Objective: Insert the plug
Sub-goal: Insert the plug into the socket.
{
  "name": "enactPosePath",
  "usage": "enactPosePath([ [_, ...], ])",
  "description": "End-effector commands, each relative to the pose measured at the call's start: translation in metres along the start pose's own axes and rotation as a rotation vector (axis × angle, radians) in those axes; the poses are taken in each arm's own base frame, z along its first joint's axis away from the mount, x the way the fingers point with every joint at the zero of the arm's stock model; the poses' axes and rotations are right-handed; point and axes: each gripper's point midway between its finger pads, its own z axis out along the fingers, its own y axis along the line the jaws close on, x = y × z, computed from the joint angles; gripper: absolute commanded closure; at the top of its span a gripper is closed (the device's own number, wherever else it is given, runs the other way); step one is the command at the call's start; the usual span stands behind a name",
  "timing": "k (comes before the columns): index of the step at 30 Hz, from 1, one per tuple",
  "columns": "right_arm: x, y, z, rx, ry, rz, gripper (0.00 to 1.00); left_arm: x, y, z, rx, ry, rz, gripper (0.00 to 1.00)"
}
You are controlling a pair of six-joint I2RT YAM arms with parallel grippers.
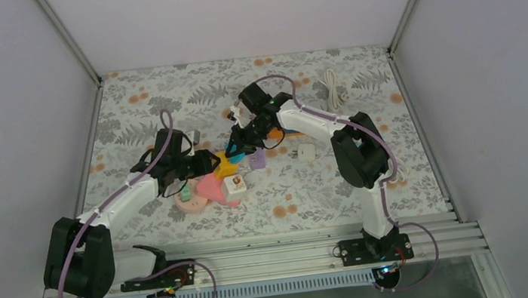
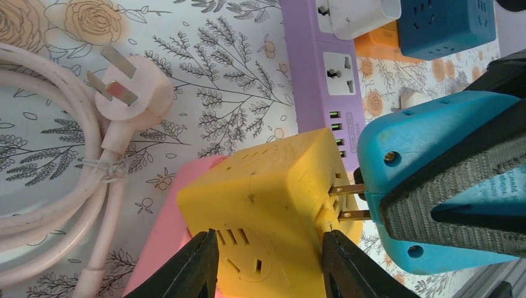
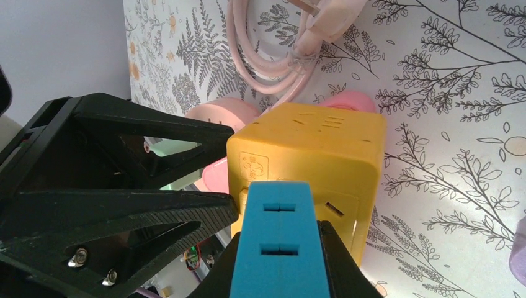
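A yellow socket cube (image 2: 273, 205) is held up above a pink block (image 2: 161, 230). My left gripper (image 2: 270, 239) is shut on the cube, one black finger against each side. The plug is a light blue adapter (image 2: 434, 155), and my right gripper (image 3: 280, 234) is shut on it. Its two brass prongs (image 2: 347, 189) are part way into slots in the cube's side face, with bare metal still showing. From above, the cube (image 1: 227, 167) and the blue plug (image 1: 237, 154) meet at mid table between the left gripper (image 1: 206, 164) and the right gripper (image 1: 241, 146).
A coiled pink cable with a three-pin plug (image 2: 130, 93) lies to the left of the cube. A purple power strip (image 2: 322, 68), a dark blue socket cube (image 2: 443, 25) and a white adapter (image 2: 360, 15) lie beyond it. A white cable (image 1: 331, 87) lies at the back right.
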Motion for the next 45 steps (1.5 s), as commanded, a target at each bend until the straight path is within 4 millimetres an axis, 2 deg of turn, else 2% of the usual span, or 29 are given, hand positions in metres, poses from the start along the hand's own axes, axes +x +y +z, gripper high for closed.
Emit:
enactPosePath([
  [1, 0.006, 0.012, -0.002, -0.030, 0.000, -0.004, 0.96, 0.006, 0.005, 0.005, -0.013, 0.019, -0.003, 0.57],
  [12, 0.008, 0.006, 0.002, 0.008, -0.005, 0.014, 0.96, 0.012, 0.008, 0.009, -0.024, 0.034, -0.007, 0.62],
  [21, 0.017, -0.010, 0.017, 0.110, 0.018, 0.039, 0.96, 0.020, 0.013, 0.014, -0.041, 0.060, -0.017, 0.69],
  [34, 0.025, -0.016, 0.034, 0.247, 0.038, 0.062, 0.96, 0.029, 0.020, 0.015, -0.066, 0.075, -0.025, 0.71],
  [42, 0.037, -0.039, 0.047, 0.327, 0.059, 0.090, 0.96, 0.034, 0.029, 0.015, -0.102, 0.076, -0.035, 0.72],
  [45, 0.037, -0.039, 0.046, 0.287, 0.066, 0.082, 0.96, 0.037, 0.034, 0.015, -0.119, 0.079, -0.037, 0.73],
])
